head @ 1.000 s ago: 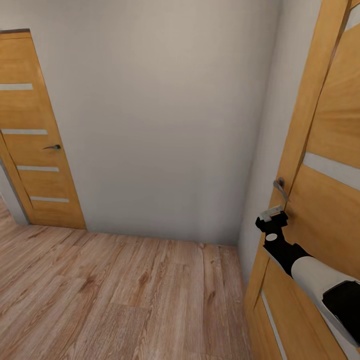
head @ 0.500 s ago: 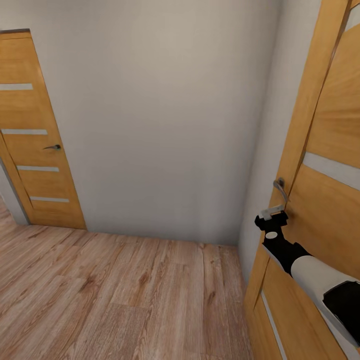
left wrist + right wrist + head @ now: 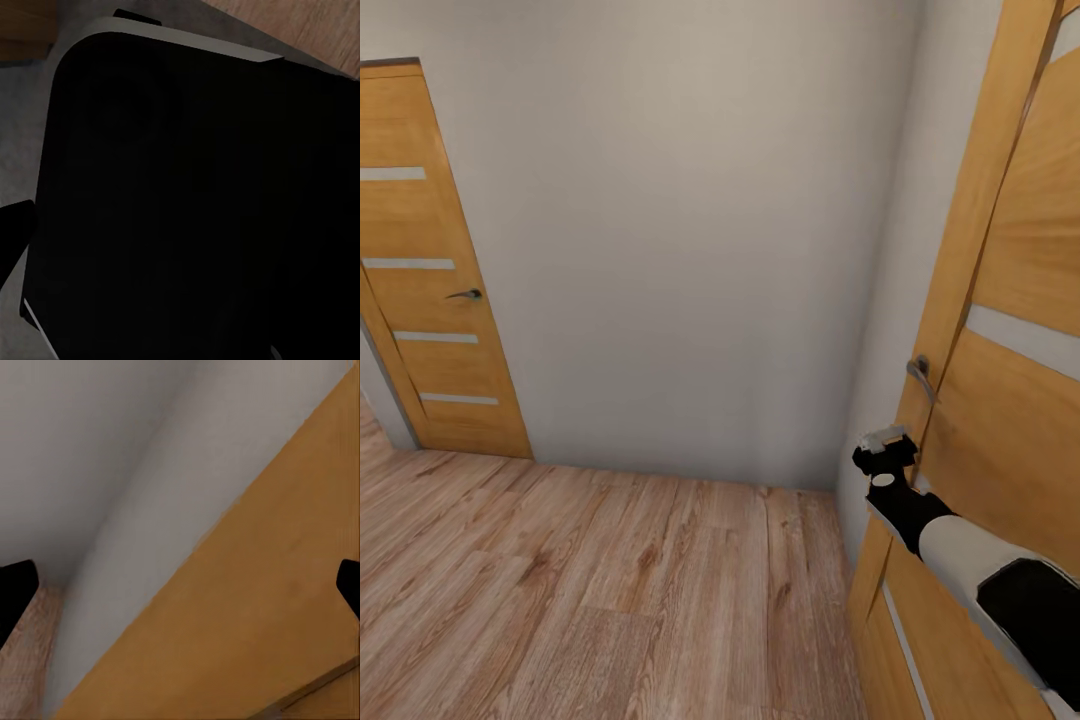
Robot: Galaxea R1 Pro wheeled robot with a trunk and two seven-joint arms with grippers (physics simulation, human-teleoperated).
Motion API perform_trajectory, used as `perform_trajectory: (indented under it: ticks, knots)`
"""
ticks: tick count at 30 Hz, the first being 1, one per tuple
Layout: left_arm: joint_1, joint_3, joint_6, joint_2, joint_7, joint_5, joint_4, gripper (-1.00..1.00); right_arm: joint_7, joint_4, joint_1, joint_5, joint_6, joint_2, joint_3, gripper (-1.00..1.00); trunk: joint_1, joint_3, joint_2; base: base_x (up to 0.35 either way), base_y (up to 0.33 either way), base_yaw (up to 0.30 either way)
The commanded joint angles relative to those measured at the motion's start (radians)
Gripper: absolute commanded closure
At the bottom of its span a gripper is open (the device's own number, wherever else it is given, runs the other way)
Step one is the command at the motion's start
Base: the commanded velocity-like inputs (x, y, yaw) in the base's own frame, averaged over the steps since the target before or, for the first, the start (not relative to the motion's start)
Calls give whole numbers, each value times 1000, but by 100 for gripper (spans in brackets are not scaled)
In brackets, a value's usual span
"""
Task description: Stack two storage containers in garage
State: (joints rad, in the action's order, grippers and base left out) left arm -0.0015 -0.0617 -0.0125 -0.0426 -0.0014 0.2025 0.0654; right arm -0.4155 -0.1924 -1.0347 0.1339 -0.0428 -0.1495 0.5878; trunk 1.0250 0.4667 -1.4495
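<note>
Right hand, black with a pale grey block at its tip, hovers just below and to the left of the curved grey metal lever handle on the near orange-brown wooden door with pale horizontal inlay strips. It stands close to the door's edge but apart from the handle. The black and white right forearm runs up to it from the lower right corner of the head view. In the right wrist view, the two dark fingertips sit at opposite sides of the frame, spread wide with nothing between them, and beyond them lie the door's flat wooden face and the plain off-white wall.

Whether the left hand is spread or pressed together I cannot tell: the left wrist view is mostly taken up by a dark rounded panel with a pale rim, with a sliver of wood floor past it.

Light wood plank floor covers this small hallway, and the off-white wall closes it off ahead. A second orange-brown door with pale strips stands shut at the far left, with a small dark lever handle.
</note>
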Motion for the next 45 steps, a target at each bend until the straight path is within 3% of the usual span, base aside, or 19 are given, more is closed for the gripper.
perform_trajectory:
  ticks: [1, 2, 5, 8, 10, 14, 17, 20, 24, 29, 32, 34, 40, 41, 45]
  knots:
    - [0, -6, -1, 0, 0, 3, 1, -100, 2, 0, -1, 11, -4, 24, 7, -100, 0, 1, -1, 0, 0, 0]
    - [0, -6, -1, 0, 0, 3, 1, -100, 15, 2, -1, 11, -4, 56, 7, -100, 0, 1, -1, 0, 0, 0]
    - [0, -6, -1, 0, 0, 2, 1, -100, 49, 8, -1, 16, -3, 87, 4, -100, 0, 1, -1, 0, 0, 0]
    - [0, -6, -1, 0, 0, 2, 1, -100, 153, 53, -1, 21, -4, 115, -3, -100, 0, 1, -1, 0, 0, 0]
    - [0, -6, -1, 0, 0, 2, 1, -100, 197, 82, -1, 29, -5, 119, -5, -100, 0, 1, -1, 0, 0, 0]
    - [0, -6, -1, 0, 0, 2, 1, -100, 285, 152, 6, 86, -9, 122, -6, -100, 0, 1, -1, 0, 0, 0]
    - [0, -6, -1, 0, 0, 2, 1, -100, 417, 205, 32, 146, -3, 117, -6, -100, 0, 1, -1, 0, 0, 0]
    - [0, -6, -1, 0, 0, 3, 1, -100, 499, 217, 74, 164, 16, 109, -6, -100, 0, 1, -1, 0, 0, 0]
    - [0, -6, -1, 0, 0, 3, 1, -100, 563, 222, 158, 174, 42, 105, -6, -100, 0, 1, -1, 0, 0, 0]
    - [0, -6, -1, 1, 0, 2, 1, -100, 612, 224, 340, 178, 60, 103, -5, -100, 0, 1, -1, 0, 0, 0]
    - [0, -6, -2, 1, 0, 2, 1, -100, 618, 224, 414, 179, 76, 102, -5, -100, 0, 1, -1, 0, 0, 0]
    - [0, -6, -1, 0, 0, 3, 1, -100, 620, 225, 506, 178, 98, 101, -4, -100, 0, 1, -1, 0, 0, 0]
    - [0, -6, -1, 0, 1, 3, 1, -100, 619, 226, 587, 174, 94, 100, -3, -100, 0, 1, -1, 0, 0, 0]
    - [0, -6, -1, 0, 1, 3, 1, -100, 613, 226, 637, 174, 90, 98, -2, -100, 0, 1, -1, 0, 0, 0]
    - [0, -6, -1, 0, 1, 3, 1, -100, 603, 226, 740, 173, 68, 75, 0, -100, 0, 1, -1, 0, 0, 0]
